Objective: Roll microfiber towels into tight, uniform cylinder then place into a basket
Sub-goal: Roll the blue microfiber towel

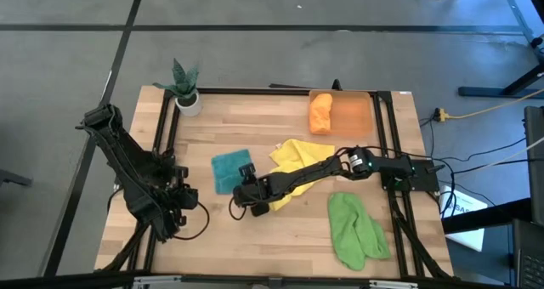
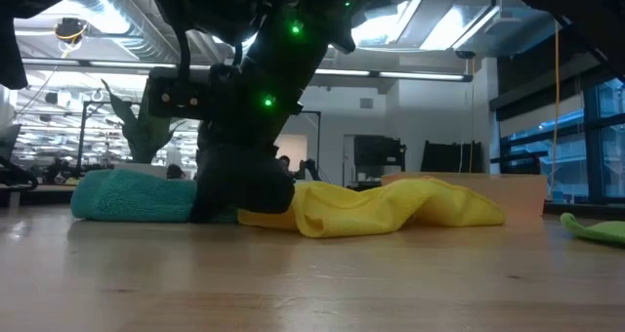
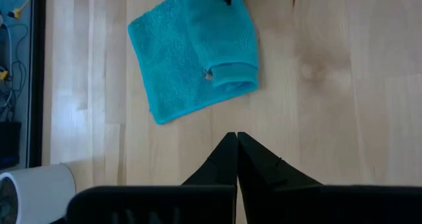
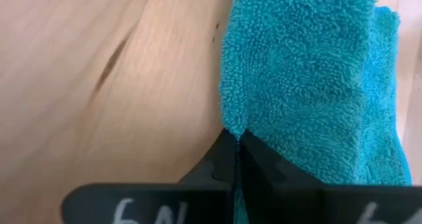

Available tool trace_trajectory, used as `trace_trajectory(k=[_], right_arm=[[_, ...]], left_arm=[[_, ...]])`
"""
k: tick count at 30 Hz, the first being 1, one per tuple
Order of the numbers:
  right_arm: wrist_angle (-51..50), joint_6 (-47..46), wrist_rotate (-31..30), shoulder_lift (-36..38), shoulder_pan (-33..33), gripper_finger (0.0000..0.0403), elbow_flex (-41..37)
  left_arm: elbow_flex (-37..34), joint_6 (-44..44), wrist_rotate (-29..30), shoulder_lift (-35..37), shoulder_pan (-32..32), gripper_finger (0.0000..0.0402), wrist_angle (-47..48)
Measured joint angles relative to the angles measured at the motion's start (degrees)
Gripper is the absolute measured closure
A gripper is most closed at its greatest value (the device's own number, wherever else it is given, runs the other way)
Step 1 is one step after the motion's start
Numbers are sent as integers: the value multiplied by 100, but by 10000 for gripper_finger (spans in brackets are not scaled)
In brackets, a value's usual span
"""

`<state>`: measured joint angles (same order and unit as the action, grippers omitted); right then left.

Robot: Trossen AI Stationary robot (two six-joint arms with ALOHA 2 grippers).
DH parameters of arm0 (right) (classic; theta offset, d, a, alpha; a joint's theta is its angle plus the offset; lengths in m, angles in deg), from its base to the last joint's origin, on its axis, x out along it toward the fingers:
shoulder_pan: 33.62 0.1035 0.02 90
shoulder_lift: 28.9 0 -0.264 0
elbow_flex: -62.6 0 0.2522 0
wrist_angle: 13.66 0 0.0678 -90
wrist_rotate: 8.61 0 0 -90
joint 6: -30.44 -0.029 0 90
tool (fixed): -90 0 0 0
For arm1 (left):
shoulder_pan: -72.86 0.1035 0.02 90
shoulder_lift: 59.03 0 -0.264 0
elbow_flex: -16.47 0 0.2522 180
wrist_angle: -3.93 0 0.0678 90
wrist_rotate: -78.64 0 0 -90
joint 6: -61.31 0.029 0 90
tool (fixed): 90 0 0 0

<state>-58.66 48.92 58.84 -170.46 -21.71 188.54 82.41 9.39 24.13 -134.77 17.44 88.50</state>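
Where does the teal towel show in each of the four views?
High view: teal towel at table centre-left, right gripper at its edge.
Low view: left of centre, behind the dark gripper.
Left wrist view: upper middle, partly folded.
Right wrist view: fills the right half, edge pinched at the fingertips.
Shared landmark: the right gripper touching it.

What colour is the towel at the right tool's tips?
Teal towel; the right wrist view shows it best.

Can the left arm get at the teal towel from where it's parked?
Probably not cleanly. The left gripper sits shut, with bare wood between it and the teal towel, but the right gripper is already shut on that towel's near edge, so the arms would likely crowd each other.
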Motion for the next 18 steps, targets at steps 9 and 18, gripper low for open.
trace_trajectory(k=[9,18], right_arm=[[7,20,212,0,-17,396,0],[-130,24,290,-11,-21,399,115]], left_arm=[[-48,6,395,2,-2,401,-202],[-1157,1155,1107,0,-30,401,-2274]])
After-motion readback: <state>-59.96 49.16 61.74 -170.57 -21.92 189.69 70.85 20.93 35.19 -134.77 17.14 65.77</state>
